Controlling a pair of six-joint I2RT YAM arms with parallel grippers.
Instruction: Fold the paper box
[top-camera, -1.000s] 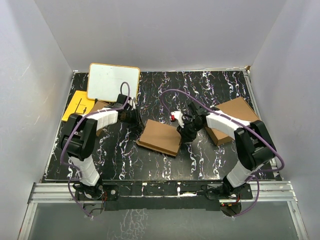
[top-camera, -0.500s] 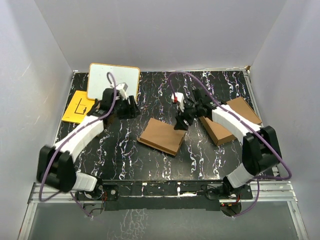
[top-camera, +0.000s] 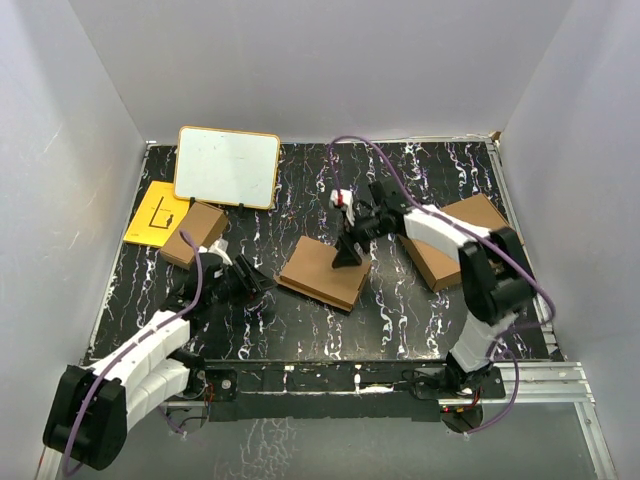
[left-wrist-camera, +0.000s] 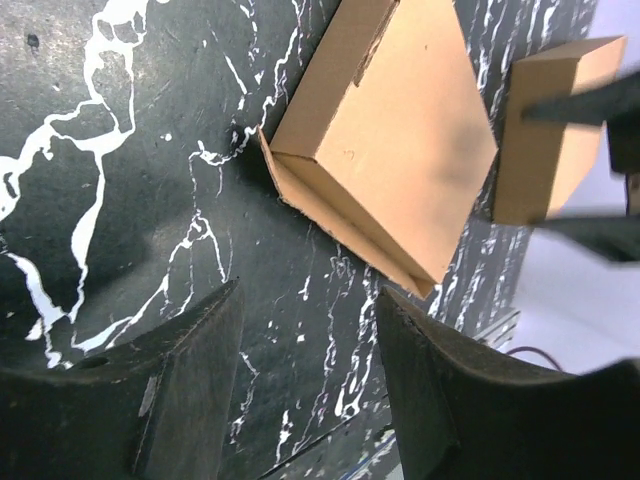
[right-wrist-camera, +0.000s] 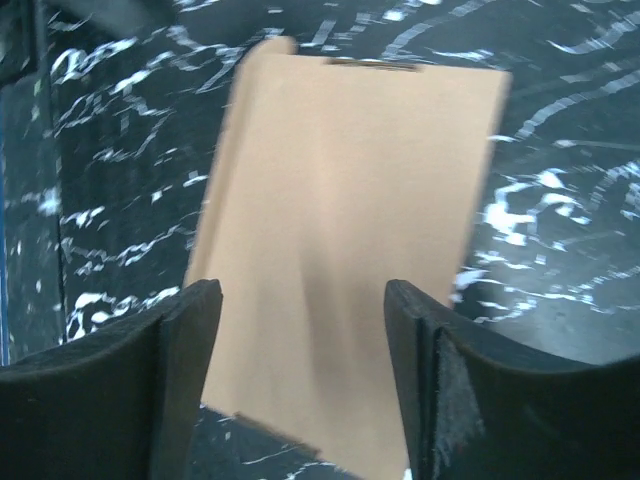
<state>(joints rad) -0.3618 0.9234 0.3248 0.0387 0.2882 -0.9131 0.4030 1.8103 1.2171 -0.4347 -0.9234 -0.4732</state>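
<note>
Pulls the left gripper (top-camera: 250, 279) back from beside the whiteboard (top-camera: 227, 166) to a low spot near the front of the table (top-camera: 440, 170), left of the paper box (top-camera: 322, 272). Brings the right gripper (top-camera: 350, 250) in over that box's far right edge.

Leaves the paper box lying flat and closed at mid-table, lid down. Sets it well apart from the larger box (top-camera: 455, 240) on the right and the small box (top-camera: 193, 233) on the left.

Holds nothing in either gripper, both spread: left fingers (left-wrist-camera: 195, 380) frame the box's near corner from a distance, right fingers (right-wrist-camera: 185, 370) straddle the lid from above.

Reads as a release-and-check stance: left arm cleared away so as not to disturb the fold, right one close, probably to press the lid or tuck a last tab. Cannot tell whether the right fingers touch the lid, nor whether the tabs are fully seated.
</note>
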